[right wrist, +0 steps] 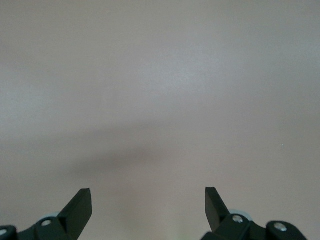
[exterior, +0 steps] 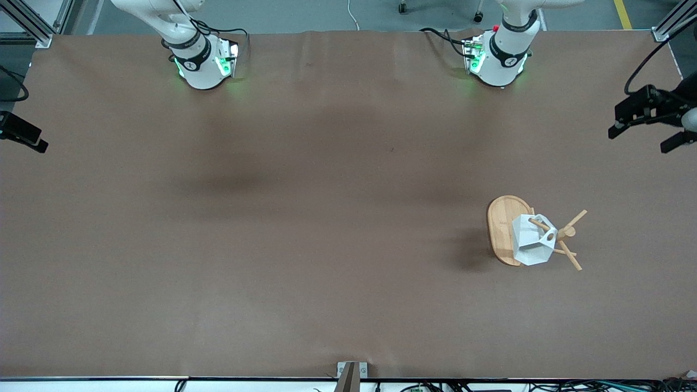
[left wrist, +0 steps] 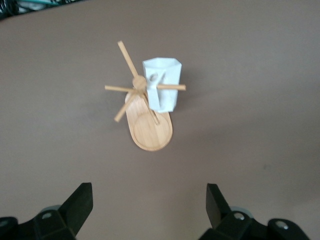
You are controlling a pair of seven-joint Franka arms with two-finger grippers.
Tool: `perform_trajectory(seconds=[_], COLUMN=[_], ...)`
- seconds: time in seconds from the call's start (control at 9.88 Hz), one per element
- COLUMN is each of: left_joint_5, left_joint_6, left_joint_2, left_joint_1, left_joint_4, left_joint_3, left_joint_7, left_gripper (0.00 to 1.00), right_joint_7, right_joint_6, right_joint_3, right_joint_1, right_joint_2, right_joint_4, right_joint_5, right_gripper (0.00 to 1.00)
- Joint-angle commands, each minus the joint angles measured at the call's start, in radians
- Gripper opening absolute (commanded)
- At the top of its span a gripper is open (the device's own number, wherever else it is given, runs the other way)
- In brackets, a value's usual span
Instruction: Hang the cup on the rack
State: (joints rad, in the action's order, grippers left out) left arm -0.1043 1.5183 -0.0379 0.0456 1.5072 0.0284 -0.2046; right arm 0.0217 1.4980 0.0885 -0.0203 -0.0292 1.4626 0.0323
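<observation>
Front view shows both grippers; wrist views show jaws apart, cup [exterior: 531,239] hanging on rack [exterior: 503,228].

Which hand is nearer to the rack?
Left. The left hand hangs open, high above the table, with the rack and its hung cup in its view. The right hand, also open, sees only bare table.
</observation>
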Motion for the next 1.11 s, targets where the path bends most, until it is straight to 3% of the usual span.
perform_trajectory(seconds=[0.0,0.51,1.01], left_joint_5=[0.050,0.072,0.130], left_joint_6=[-0.071,-0.015,-0.017], left_joint_2=[-0.033,-0.071,-0.074], left_joint_1=[0.052,-0.076,-0.076], left_joint_4=[0.045,0.108,0.110], left_joint_3=[-0.002,-0.157,-0.170], left_joint_7=[0.161,0.178,0.177], left_gripper=[1.00,1.00,1.00], right_joint_7=[-0.002,0.038,-0.032], right_joint_6=[0.004,-0.050,-0.035], right_joint_3=[-0.009,-0.006,-0.018], right_joint_1=[-0.027,-0.044,-0.038], right_joint_2=[0.006,0.018,0.031], right_joint_4=[-0.001,0.001,0.001], right_joint_5=[-0.002,0.001,-0.023], right_gripper=[1.00,1.00,1.00])
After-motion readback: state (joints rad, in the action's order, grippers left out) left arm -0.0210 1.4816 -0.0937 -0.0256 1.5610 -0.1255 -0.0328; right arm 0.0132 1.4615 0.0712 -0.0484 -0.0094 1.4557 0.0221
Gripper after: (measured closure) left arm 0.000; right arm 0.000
